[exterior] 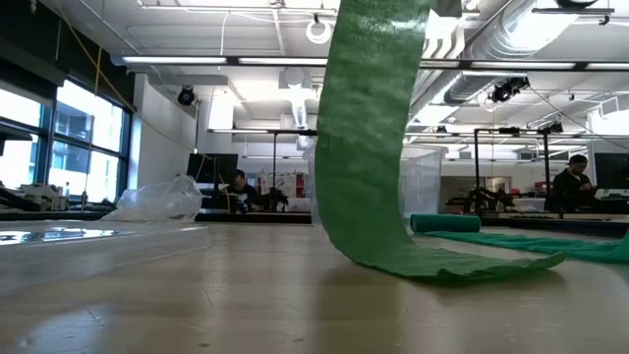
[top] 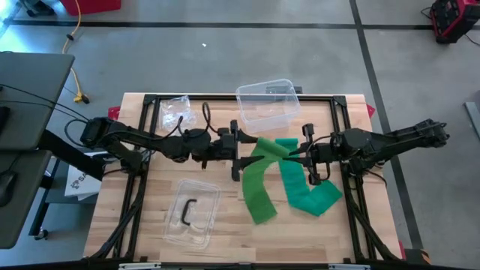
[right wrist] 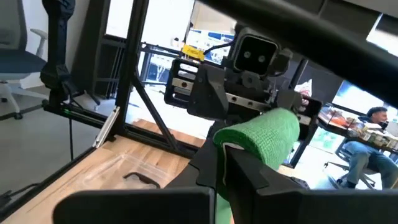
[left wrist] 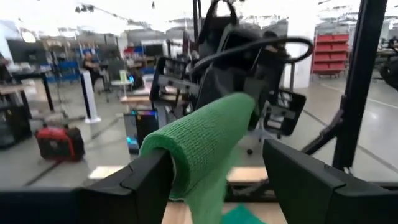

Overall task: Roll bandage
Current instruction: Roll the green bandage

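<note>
From above, the long green elastic bandage (top: 264, 178) sprawls over the wooden table (top: 150, 225), one strip lifted up between the two arms. The left gripper (top: 238, 150) sits at the bandage's near-camera... left side, jaws spread wide; the right gripper (top: 307, 157) meets it from the opposite side, jaws pinched on the bandage. A clear plastic box (top: 268, 103) stands just behind the bandage, a clear flat lid (top: 192, 213) with a dark handle lies in front and left of it, and a crumpled clear bag (top: 174, 109) sits left of the box.

At table height, the bandage (exterior: 369, 147) hangs down in a broad curve and its tail trails across the wood.

From the left wrist, the rolled end (left wrist: 199, 146) rests beside one wide-set finger (left wrist: 140, 180).

From the right wrist, the roll (right wrist: 261, 137) is clamped in the fingers (right wrist: 245, 168). No writing is legible anywhere.
</note>
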`<state>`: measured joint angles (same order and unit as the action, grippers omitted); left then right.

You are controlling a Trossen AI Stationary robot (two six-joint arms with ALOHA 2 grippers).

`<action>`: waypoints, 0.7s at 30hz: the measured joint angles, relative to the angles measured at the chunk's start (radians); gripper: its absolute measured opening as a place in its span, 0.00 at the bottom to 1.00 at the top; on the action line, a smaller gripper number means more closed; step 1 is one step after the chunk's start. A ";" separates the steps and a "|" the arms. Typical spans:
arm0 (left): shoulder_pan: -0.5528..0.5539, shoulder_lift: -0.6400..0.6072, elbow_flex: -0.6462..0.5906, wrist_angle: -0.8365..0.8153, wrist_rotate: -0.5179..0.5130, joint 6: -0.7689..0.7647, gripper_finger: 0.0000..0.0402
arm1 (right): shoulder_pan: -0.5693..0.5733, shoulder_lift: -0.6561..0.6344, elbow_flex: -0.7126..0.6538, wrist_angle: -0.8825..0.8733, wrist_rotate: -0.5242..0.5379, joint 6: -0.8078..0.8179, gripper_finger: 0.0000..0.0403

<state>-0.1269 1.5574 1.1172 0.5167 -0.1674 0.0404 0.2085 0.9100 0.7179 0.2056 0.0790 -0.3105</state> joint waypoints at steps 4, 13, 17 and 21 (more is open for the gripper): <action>0.020 0.000 0.000 -0.024 0.073 -0.043 0.59 | 0.004 0.000 0.000 -0.010 0.009 0.000 0.02; 0.044 0.002 -0.001 -0.034 0.202 -0.098 0.54 | 0.025 0.000 0.000 -0.037 0.008 -0.002 0.02; 0.044 0.003 -0.002 -0.031 0.237 -0.109 0.43 | 0.026 0.000 0.000 -0.044 -0.005 -0.001 0.02; 0.050 0.003 -0.002 -0.026 0.241 -0.111 0.27 | 0.026 0.000 0.000 -0.044 -0.011 -0.003 0.02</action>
<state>-0.0765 1.5604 1.1152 0.4907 0.0737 -0.0703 0.2348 0.9100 0.7181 0.1612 0.0681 -0.3137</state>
